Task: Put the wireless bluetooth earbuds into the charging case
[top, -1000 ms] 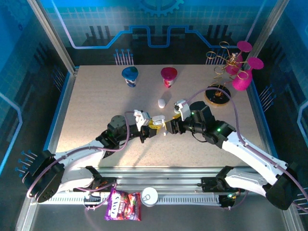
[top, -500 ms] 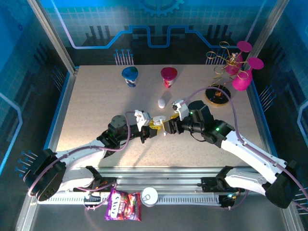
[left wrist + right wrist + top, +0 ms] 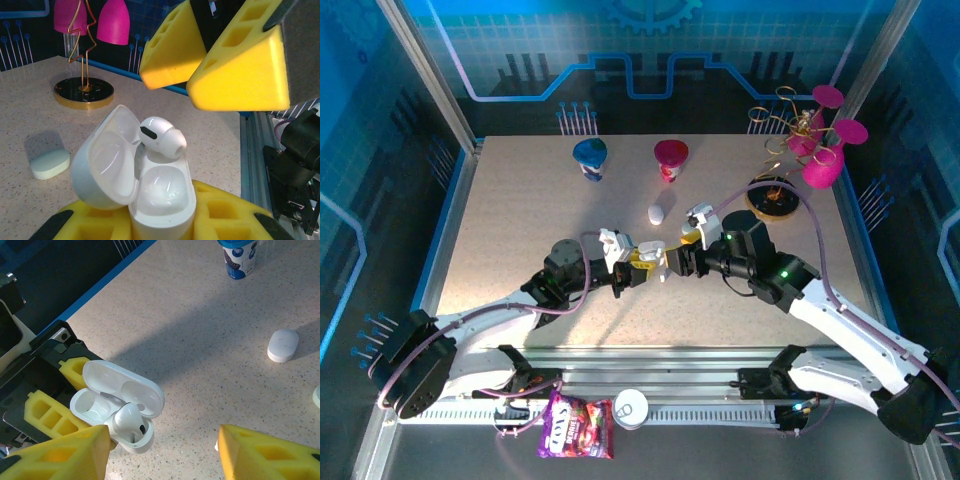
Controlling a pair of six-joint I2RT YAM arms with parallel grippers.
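A: Where's the earbud [image 3: 160, 137]?
B: Perched in the twelve o'clock socket of the case [image 3: 162, 202]; the left gripper [image 3: 160, 222] clamps that case; the right gripper [image 3: 165, 455] gapes wide, empty; it should press the earbud straight down, gently.

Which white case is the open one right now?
The charging case held in the left gripper: its lid is flipped up, with an earbud in one well. The loose case on the table is shut.

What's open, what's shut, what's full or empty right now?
charging case: lid open, one slot empty
earbud: sitting in the other slot, ungripped
left gripper: shut on the charging case
right gripper: open, holding nothing
second case: closed, lying on the table
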